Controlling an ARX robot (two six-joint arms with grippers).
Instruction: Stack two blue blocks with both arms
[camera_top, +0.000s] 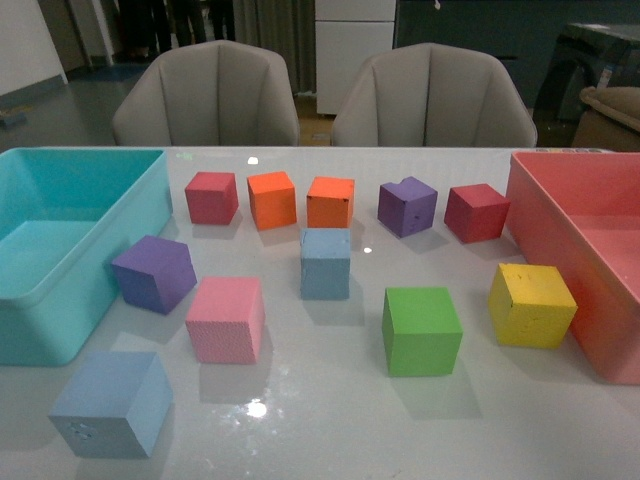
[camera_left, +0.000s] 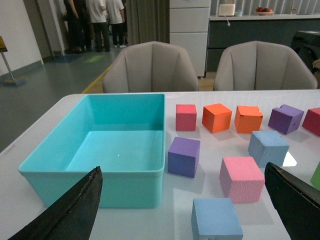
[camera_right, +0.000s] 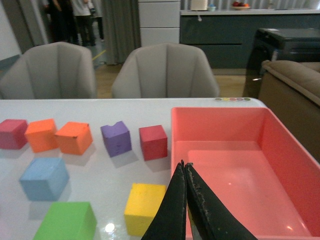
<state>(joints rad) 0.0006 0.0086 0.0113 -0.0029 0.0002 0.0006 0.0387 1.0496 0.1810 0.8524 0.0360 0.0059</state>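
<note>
Both hover: left claw gaping wide, right claw pinched together.

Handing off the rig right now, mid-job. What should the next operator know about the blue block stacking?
Left gripper: open, empty, facing the turquoise bin.
Right gripper: shut, empty, facing the pink bin.
First blue block: mid-table. Second blue block: near edge, left side, close to the turquoise bin. Both sit on the table, apart.
Done: nothing grasped or stacked.
Left: grasp one block, set it on the other.
</note>
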